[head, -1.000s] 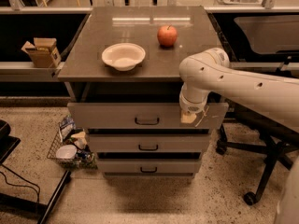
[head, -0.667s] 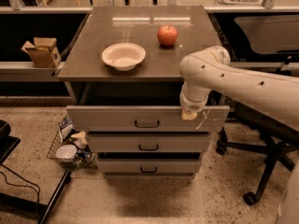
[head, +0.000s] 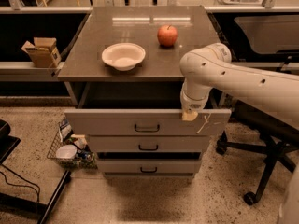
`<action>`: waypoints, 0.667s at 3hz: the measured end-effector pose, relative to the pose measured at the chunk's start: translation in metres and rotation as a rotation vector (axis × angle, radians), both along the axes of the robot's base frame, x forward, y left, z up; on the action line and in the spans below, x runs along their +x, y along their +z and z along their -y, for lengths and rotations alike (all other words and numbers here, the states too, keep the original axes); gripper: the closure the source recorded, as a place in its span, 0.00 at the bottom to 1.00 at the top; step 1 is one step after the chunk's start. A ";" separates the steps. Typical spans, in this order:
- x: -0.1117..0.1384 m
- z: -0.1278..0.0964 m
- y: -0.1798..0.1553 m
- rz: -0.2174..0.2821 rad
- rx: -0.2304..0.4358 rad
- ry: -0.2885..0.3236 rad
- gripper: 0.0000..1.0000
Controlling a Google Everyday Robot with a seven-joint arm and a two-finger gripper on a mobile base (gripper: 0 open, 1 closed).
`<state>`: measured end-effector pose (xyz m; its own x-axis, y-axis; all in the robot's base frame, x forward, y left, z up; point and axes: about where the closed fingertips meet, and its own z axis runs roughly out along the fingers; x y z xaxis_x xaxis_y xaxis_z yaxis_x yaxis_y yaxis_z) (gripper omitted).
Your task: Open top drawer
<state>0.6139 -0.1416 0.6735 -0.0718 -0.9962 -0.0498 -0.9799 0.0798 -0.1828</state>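
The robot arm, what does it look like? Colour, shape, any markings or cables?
The arm is cream-white, built of thick rounded tubes with a bulbous joint; small dark dots run along the long segment. No loose cables show. The wrist narrows to the gripper, a pale tan tip at the upper edge of the top drawer, near its right end.

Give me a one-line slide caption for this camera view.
Gripper at the top edge of the open top drawer, bowl and apple on the cabinet above.

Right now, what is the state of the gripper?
Gripper: at the upper edge of the top drawer, near its right end; open or closed cannot be told.
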 end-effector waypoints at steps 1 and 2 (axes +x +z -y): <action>-0.017 0.006 0.003 -0.051 -0.008 0.016 0.74; -0.017 0.006 0.003 -0.051 -0.008 0.016 0.51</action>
